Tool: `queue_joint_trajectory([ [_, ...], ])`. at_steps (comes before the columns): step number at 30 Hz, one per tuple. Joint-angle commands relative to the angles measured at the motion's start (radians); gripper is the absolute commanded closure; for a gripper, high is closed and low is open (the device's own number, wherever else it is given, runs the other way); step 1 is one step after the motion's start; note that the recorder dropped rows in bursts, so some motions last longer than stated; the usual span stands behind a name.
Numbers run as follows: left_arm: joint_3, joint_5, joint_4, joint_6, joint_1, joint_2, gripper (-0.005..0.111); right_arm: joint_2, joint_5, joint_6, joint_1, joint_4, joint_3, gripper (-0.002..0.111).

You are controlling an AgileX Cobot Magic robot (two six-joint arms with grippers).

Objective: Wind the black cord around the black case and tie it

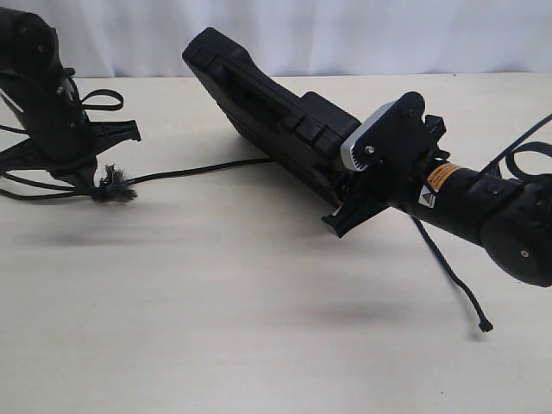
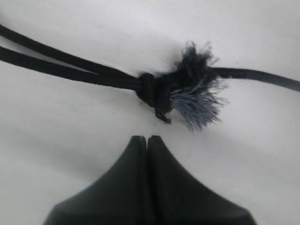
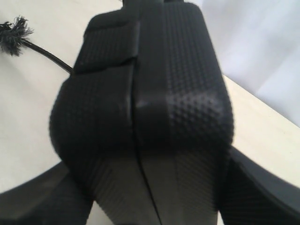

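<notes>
- Black case [image 1: 259,108]: in the centre to upper centre of the exterior view. It is tilted steeply, with one end high at upper left and the other low at centre right. I cannot tell whether the low corner touches the table [image 1: 259,345].
- Right gripper [image 1: 347,210]: clenched on the low end of the case. In the right wrist view the textured case [image 3: 150,93] fills the frame, with one finger [image 3: 33,199] pressed on it at lower left and the other at lower right.
- Black cord [image 1: 203,167]: lies on the table from the left edge of the exterior view and runs right until it goes out of sight under the case.
- A second stretch comes out below the right gripper and slants to a thin end [image 1: 485,327] at lower right.
- Frayed tuft [image 1: 113,185]: at left centre of the exterior view, on the table just beside the left gripper [image 1: 86,179].
- Left wrist view: the knot [image 2: 151,89] and grey-black tuft [image 2: 197,98] sit at frame centre. Two strands lead off to upper left and one to the right.
- Left gripper [image 2: 147,140]: clenched with its tips pressed together and nothing between them. It is just short of the knot and not touching it.
- Right wrist view: the tuft [image 3: 14,33] shows at upper left, well apart from the case.
</notes>
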Motion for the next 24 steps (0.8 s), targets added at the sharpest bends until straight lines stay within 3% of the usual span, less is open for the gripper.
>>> queue_joint_trajectory([
  [1,-0.005,0.009,0.092,-0.137,0.000,0.001,0.107,0.003,0.060,0.034,-0.003,0.031,0.010,0.104],
  [10,-0.005,-0.007,0.105,-0.191,0.000,0.001,0.107,0.003,0.073,0.044,-0.003,0.031,0.010,0.104],
  [18,-0.005,-0.177,0.052,-0.189,0.000,0.001,0.107,0.003,0.068,0.059,-0.003,0.031,0.010,0.104],
  [24,-0.005,-0.209,0.054,-0.189,0.000,0.001,0.107,0.003,0.087,0.065,-0.003,0.031,0.010,0.104],
])
